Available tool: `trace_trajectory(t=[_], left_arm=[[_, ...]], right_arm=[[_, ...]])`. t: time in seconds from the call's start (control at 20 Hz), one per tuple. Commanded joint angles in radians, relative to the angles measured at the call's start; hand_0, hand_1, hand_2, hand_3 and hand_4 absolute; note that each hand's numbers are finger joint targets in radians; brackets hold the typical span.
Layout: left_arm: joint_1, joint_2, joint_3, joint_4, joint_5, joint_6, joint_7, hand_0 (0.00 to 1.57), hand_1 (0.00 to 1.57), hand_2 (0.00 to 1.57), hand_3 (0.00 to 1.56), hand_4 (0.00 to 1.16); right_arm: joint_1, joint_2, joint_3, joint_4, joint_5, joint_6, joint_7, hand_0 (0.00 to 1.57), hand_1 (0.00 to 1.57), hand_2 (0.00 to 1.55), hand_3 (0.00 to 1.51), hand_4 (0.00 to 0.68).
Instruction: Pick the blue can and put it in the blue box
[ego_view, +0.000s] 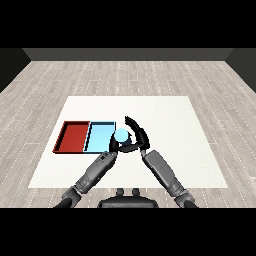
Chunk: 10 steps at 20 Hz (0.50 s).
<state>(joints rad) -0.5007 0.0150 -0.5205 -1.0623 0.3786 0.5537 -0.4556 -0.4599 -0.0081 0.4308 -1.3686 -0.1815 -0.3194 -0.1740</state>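
The blue can (122, 134), light blue on top, stands upright just off the right edge of the light blue tray (100, 136). My right hand (140, 136) is open around the can, with its fingers arching over the can's far side and its thumb on the near side. My left hand (113, 145) sits low at the can's near left, close to the blue tray's front right corner. It is partly hidden behind the can and the right hand. Whether the can rests on the table or is lifted off it I cannot tell.
A red tray (74, 136) lies against the left side of the light blue tray. Both trays hold nothing. The white table (175, 125) stretches wide to the right and back, with a wooden floor around it.
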Motion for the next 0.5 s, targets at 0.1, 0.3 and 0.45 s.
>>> trace_trajectory(t=[0.1, 0.3, 0.45], left_arm=[[0.023, -0.014, -0.024, -0.045, -0.071, 0.083, 0.014, 1.57, 1.57, 1.57, 1.48, 1.14], [0.006, 0.046, 0.060, 0.006, -0.053, -0.004, -0.021, 1.57, 1.57, 1.57, 1.48, 1.15], [-0.012, 0.013, 0.061, 0.052, -0.107, 0.048, 0.003, 1.57, 1.57, 1.57, 1.47, 1.13]], right_arm=[[0.023, -0.018, -0.086, -0.069, -0.054, 0.044, 0.010, 0.00, 0.00, 0.00, 0.00, 0.000], [0.050, -0.019, -0.115, -0.103, -0.083, 0.117, -0.030, 0.00, 0.00, 0.00, 0.00, 0.000], [0.120, -0.074, -0.140, -0.264, -0.111, 0.141, 0.040, 0.00, 0.00, 0.00, 0.00, 0.000]])
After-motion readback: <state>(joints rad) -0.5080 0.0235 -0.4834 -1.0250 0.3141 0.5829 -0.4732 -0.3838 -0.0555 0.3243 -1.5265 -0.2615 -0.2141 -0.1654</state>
